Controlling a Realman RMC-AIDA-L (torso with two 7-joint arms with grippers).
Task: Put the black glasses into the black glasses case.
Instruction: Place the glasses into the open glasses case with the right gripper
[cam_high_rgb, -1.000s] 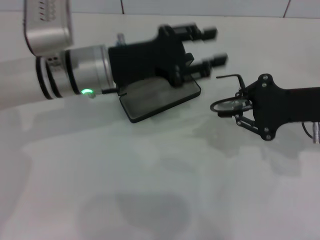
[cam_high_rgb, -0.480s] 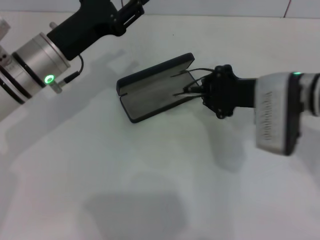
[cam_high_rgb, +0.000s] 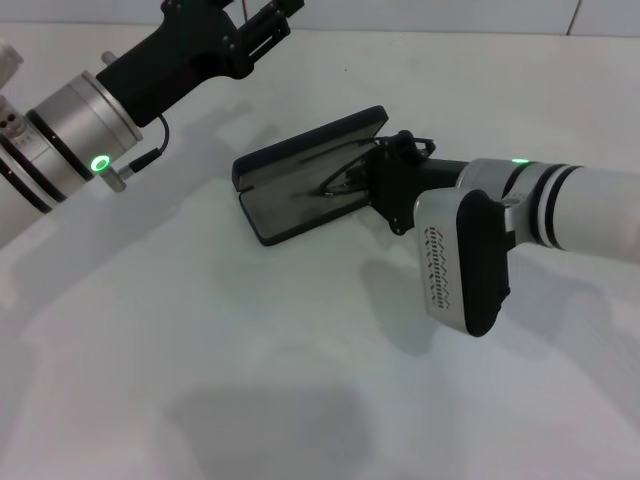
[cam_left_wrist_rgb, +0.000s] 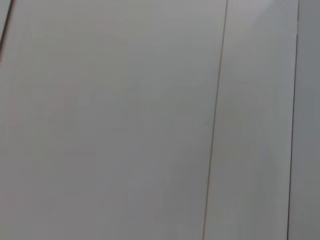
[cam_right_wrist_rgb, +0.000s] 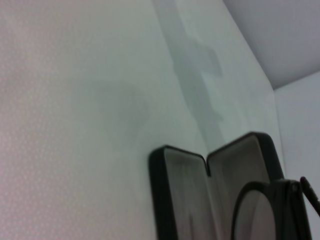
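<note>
On the left of the head view, the left gripper (cam_high_rgb: 262, 25) is raised near the far edge of the white worktop (cam_high_rgb: 300, 380), well apart from the case. Its silver wrist section carries a lit green ring. Whether its fingers are spread or closed cannot be told — they run out of view at the top edge. The left wrist view shows only pale panels with thin dark seams.

Nearer the middle lies the black glasses case (cam_high_rgb: 305, 180), open on the worktop. One half lies flat with its grey lining facing up, and the other half stands tilted behind it, joined along the hinge. In the right wrist view the case (cam_right_wrist_rgb: 175, 195) appears as two lined halves meeting at a notch.

Over the open case are the black glasses (cam_high_rgb: 345, 175). Their thin temple arms reach across the lining toward the case's left end. Whether the frame touches the lining cannot be told. In the right wrist view one oval lens (cam_right_wrist_rgb: 257, 215) sits close before the camera, over the case's far half.

To the right, the right gripper (cam_high_rgb: 385, 180) reaches in from the right edge, at the case's right end. Its fingers grip the glasses at the frame end — though the fingertips themselves are mostly hidden behind the black hand body.
</note>
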